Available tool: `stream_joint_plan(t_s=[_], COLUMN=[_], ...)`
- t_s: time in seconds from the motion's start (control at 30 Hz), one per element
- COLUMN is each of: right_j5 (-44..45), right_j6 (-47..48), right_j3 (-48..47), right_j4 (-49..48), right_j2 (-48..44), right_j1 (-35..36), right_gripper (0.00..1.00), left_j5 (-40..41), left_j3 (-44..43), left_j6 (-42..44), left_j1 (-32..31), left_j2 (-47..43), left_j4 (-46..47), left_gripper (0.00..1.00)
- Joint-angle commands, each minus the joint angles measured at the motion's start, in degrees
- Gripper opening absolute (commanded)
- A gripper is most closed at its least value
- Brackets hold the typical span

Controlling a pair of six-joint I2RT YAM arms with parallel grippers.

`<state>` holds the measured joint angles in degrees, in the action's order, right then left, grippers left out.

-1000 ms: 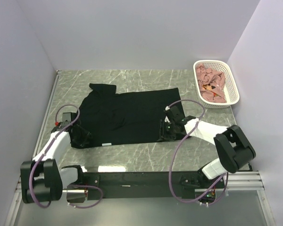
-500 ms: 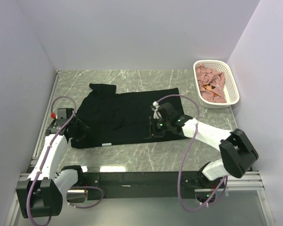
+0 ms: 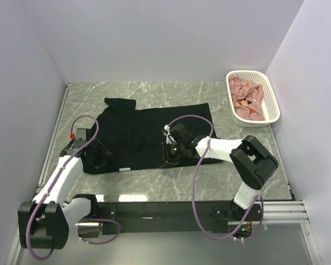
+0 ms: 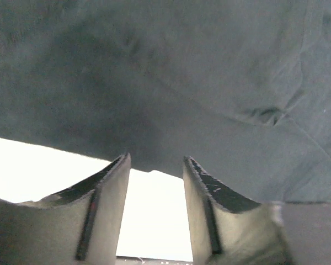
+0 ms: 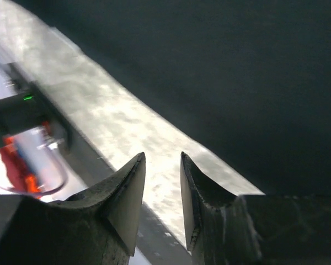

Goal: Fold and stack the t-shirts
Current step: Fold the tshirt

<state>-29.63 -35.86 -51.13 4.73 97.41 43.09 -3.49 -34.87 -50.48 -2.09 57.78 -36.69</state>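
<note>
The black t-shirt [image 3: 138,132] lies spread flat on the marble table, collar toward the left. My left gripper [image 3: 99,157] is open at the shirt's near left edge. In the left wrist view the dark cloth [image 4: 182,83] ends just past the tips of that gripper [image 4: 156,159], with nothing between the fingers. My right gripper [image 3: 168,157] is open at the shirt's front hem near the middle. In the right wrist view it [image 5: 163,155] hovers over bare table beside the hem [image 5: 237,66]. Pink cloth [image 3: 247,98] fills the basket.
A white lattice basket [image 3: 276,105] stands at the back right by the wall. White walls close in the table on the left, back and right. A black rail [image 3: 154,210] runs along the near edge. Marble table [image 3: 209,182] shows in front of the shirt.
My right gripper has moved left along the shirt's front hem, from its right end to near the middle. My left gripper has shifted slightly right toward the shirt's edge.
</note>
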Motion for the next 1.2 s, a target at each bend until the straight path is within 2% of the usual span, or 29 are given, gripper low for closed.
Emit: stream_joint_plan(t_s=[0.0, 0.07, 0.1, 0.2, 0.3, 0.47, 0.63, 0.93, 1.17], right_j5=[8.6, 13.7, 15.5, 24.5, 28.9, 30.7, 30.7, 28.6, 26.4], right_j6=[5.8, 8.9, 10.0, 14.1, 15.9, 15.6, 13.3, 9.0, 7.2], right_j3=[-4.4, -6.0, -6.9, -11.3, -14.8, -15.1, -10.9, -0.8, 7.4], right_j4=[7.7, 11.0, 14.0, 20.5, 23.9, 26.4, 26.2, 22.9, 23.0], right_j2=[-4.1, -5.2, -5.4, -4.2, -2.7, -1.1, -0.8, -2.4, -9.1], right_j1=[-1.5, -2.8, -3.4, -5.6, -8.3, -11.9, -11.9, -12.0, -12.0], right_gripper=[0.4, 0.41, 0.41, 0.45, 0.45, 0.46, 0.47, 0.49, 0.49], left_j5=[3.3, 6.5, 7.6, 10.4, 11.7, 11.8, 10.8, 11.8, 11.4], left_j3=[-6.2, -10.2, -11.6, -18.4, -23.7, -28.0, -25.5, -15.6, -10.2], left_j6=[3.0, 4.5, 5.9, 8.6, 10.9, 12.2, 11.6, 9.1, 7.2], left_j1=[-0.1, -0.1, -0.1, -0.1, -0.1, -0.1, -0.2, -0.1, -0.1], left_j2=[4.0, 6.9, 10.3, 17.9, 24.3, 32.6, 34.2, 32.5, 28.0], left_j4=[2.7, 3.5, 4.3, 4.5, 4.9, 4.1, 4.1, 4.9, 4.1], left_gripper=[0.5, 0.54, 0.59, 0.62, 0.62, 0.62, 0.63, 0.63, 0.62])
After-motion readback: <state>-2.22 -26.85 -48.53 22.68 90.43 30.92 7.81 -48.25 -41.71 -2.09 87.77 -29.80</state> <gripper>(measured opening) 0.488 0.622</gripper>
